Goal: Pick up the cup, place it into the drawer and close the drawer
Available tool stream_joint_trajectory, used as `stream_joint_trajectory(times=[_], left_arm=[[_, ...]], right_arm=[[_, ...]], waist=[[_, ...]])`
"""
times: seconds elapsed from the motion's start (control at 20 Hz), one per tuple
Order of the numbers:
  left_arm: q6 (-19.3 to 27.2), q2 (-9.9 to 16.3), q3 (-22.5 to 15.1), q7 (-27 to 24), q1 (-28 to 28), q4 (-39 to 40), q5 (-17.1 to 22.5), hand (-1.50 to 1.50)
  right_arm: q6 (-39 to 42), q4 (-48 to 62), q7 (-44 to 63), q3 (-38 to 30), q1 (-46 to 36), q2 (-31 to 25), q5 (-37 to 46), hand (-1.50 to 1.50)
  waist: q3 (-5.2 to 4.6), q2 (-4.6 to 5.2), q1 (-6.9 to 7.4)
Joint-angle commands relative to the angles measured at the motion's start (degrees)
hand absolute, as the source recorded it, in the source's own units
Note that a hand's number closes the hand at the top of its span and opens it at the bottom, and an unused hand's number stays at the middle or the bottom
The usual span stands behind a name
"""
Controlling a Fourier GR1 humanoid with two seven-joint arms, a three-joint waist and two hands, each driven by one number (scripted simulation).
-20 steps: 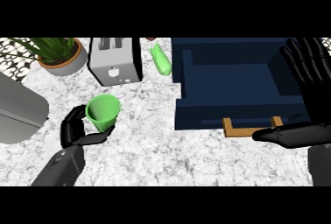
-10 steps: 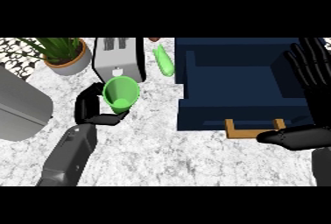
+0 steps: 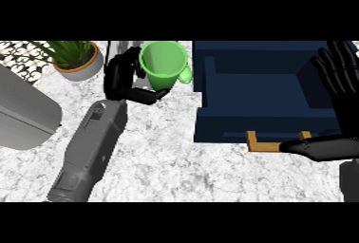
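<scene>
A green cup (image 3: 165, 64) is held up above the counter, its open mouth facing me, with my left hand (image 3: 125, 78) curled round its left side. It hangs just left of the open dark blue drawer (image 3: 259, 123), which has a wooden handle (image 3: 261, 144) at its front edge. My right hand (image 3: 340, 71) rests open at the right edge over the drawer's right wall, fingers straight and pointing up, thumb near the handle.
A potted plant (image 3: 73, 59) stands at the back left. A toaster (image 3: 119, 50) is mostly hidden behind my left hand and the cup. A grey rounded appliance (image 3: 21, 114) sits at the left edge. A light green object (image 3: 184, 76) peeks out beside the cup.
My left hand has lifted the cup and carried it up and to the right, toward the drawer. The right hand has stayed in place.
</scene>
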Motion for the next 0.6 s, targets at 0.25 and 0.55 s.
stream_joint_trajectory(times=[0.25,0.55], left_arm=[[13.92,-1.52,-10.78,16.82,-12.03,-6.80,4.76,1.50],[21.09,-1.55,-12.60,25.56,-25.44,3.10,6.94,1.50]], right_arm=[[0.57,1.30,-1.14,-0.67,-1.28,-0.43,-0.56,-1.50],[-1.49,1.21,-0.87,2.29,-2.50,1.75,2.26,-1.50]], waist=[[-0.06,0.45,-1.61],[-0.05,1.04,-3.16]])
